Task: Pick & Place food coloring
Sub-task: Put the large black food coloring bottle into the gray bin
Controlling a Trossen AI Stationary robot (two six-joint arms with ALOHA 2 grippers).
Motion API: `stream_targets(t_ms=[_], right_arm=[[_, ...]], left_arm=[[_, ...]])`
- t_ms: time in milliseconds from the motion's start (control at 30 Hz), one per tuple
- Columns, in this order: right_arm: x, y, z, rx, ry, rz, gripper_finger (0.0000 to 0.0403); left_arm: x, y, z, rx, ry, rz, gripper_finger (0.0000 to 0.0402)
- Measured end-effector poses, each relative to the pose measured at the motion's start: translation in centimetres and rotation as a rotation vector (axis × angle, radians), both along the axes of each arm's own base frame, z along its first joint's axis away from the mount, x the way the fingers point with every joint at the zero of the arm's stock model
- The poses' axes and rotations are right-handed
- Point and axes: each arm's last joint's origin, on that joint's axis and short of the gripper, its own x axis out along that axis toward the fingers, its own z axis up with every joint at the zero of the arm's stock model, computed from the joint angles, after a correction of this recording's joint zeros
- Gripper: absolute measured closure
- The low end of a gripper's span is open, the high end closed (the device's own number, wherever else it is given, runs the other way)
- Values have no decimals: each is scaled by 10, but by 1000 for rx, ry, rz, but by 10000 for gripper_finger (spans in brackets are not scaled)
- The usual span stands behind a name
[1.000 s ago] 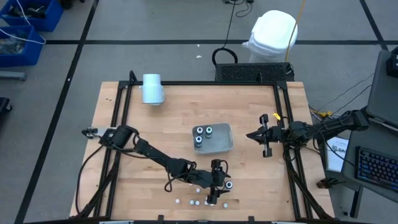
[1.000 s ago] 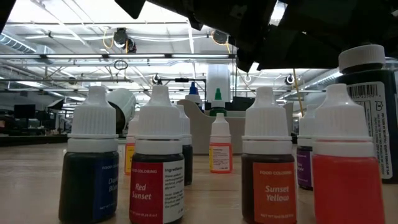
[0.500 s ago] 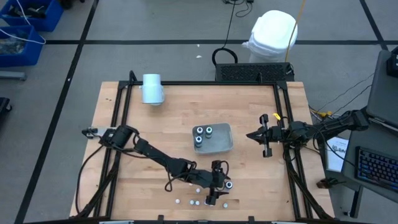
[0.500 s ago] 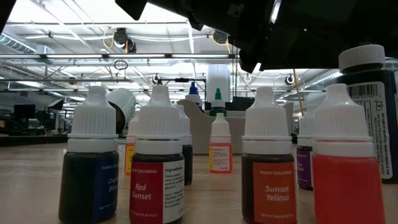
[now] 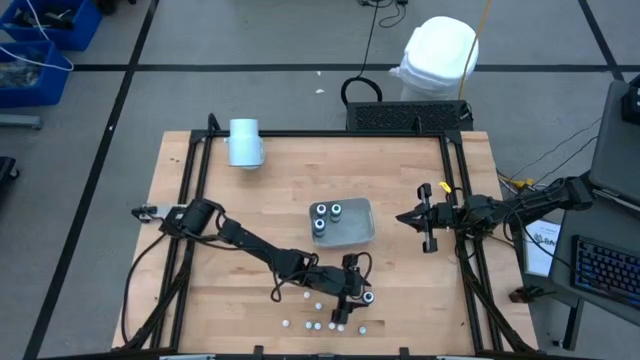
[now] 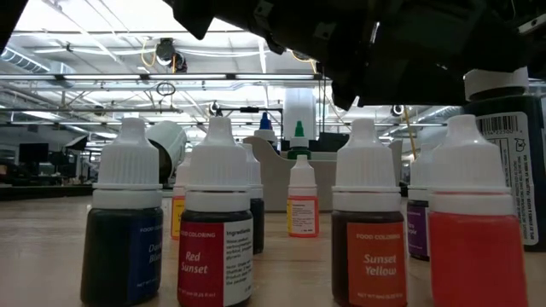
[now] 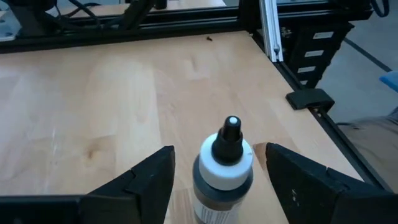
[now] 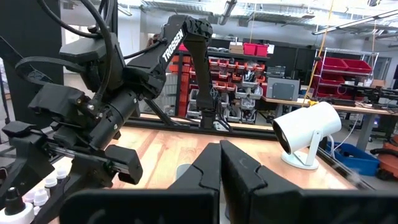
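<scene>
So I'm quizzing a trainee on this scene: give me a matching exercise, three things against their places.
1. tray
2. pale blue cylinder
3. left gripper

A. table's far left corner
B. low at the near edge, fingers either side of a dark bottle
C. mid-table, three dark bottles inside

Pairs: 1-C, 2-A, 3-B

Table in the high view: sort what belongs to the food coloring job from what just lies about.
Job:
- small bottles on the near table edge
- dark bottles in the tray
- bottle between the left hand's fingers

Lying about:
- pale blue cylinder
</scene>
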Motion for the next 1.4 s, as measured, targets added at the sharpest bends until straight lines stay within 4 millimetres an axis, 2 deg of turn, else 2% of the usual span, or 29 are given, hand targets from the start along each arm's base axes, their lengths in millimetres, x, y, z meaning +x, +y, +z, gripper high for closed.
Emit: stream_targets(t_ms=[600,833,1000,1200,1400], right_arm=[[0,0,0,-3,0,-1,403],[0,0,0,-4,3,-1,403],[0,0,0,-4,3,-1,403],[0,0,-1,-8,5,-1,403],[0,0,-1,-9,11,-1,403]], left_arm=[[0,0,-1,27,-4,-38,238],[5,2,-13,20,-14,-38,282],[5,2,-11,25,-21,-40,284],[1,1,2,61,-46,-39,284],[-11,1,39,120,-72,95,284]])
